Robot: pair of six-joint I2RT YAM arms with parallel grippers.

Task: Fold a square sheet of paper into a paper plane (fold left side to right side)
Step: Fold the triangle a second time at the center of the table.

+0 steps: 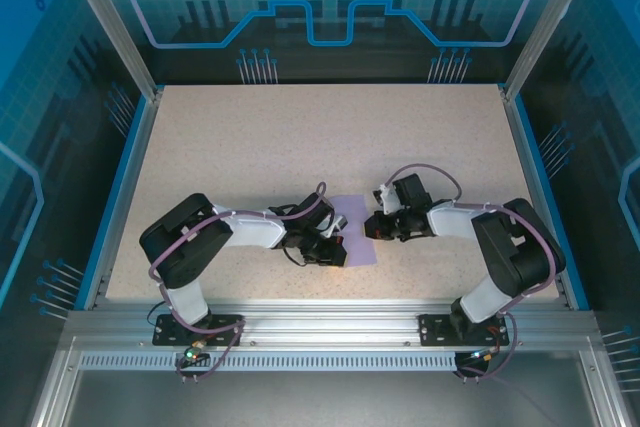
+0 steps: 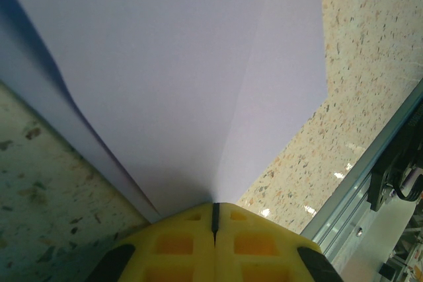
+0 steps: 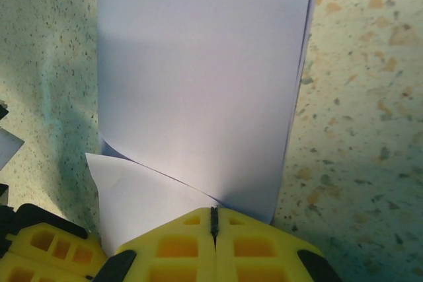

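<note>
Left gripper (image 2: 215, 208), right gripper (image 3: 213, 212): both tight on the apparently half-folded paper (image 3: 198, 64).

Table (image 1: 300, 147): beige speckled top w/ blue edging on left, right & far sides, and an alu rail along the near edge at the bottom of the top view. On it, lower centre of that frame, lies the lavender sheet of paper (image 1: 355, 232), doubled over. In the right wrist view the upper layer (image 3: 198, 84) runs top to bottom w/ a pale corner of the lower layer poking out at lower left, speckled top (image 3: 357, 130) either side. In the left wrist view the paper (image 2: 165, 84) takes the upper left & centre, tabletop (image 2: 370, 64) at right.
</note>
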